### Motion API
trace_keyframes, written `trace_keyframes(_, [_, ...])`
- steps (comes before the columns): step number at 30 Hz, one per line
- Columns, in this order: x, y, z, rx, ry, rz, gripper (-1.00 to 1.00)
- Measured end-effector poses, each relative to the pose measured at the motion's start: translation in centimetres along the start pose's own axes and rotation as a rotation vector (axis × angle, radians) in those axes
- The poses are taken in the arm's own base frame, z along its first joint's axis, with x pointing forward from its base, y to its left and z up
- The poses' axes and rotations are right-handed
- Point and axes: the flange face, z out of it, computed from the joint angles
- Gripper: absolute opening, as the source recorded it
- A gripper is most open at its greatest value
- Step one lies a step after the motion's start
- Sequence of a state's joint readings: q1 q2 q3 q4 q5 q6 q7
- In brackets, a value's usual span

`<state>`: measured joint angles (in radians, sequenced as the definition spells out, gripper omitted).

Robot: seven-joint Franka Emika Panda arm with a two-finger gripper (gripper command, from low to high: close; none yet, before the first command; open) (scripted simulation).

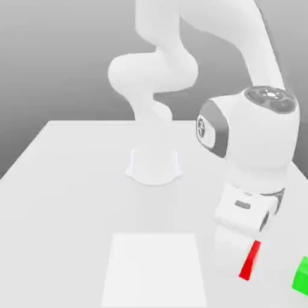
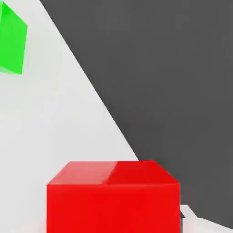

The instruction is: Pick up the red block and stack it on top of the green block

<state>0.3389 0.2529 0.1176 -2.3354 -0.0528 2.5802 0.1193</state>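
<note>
In the exterior view, the gripper [image 1: 245, 264] is clenched on the red block [image 1: 250, 261], low over the table [image 1: 72, 180] and near the green block [image 1: 302, 275] at the exterior view's right. The hand view shows the red block [image 2: 113, 200] close up and the green block [image 2: 11, 38] apart on the table [image 2: 68, 123]. The block should probably be lifted clear, centred above the green one and lowered squarely. No containers appear.
</note>
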Motion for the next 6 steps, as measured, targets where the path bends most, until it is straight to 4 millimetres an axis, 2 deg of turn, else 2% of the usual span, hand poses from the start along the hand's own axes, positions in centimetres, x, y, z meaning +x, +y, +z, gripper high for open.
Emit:
trace_keyframes(2, [0.8,-5.1,2.2,-0.001,0.002,-0.098,-1.00])
trace_keyframes(3, [1.0,-7.0,3.6,-0.002,0.003,-0.136,1.00])
trace_keyframes(6, [1.0,-7.0,3.7,-0.002,0.003,-0.136,1.00])
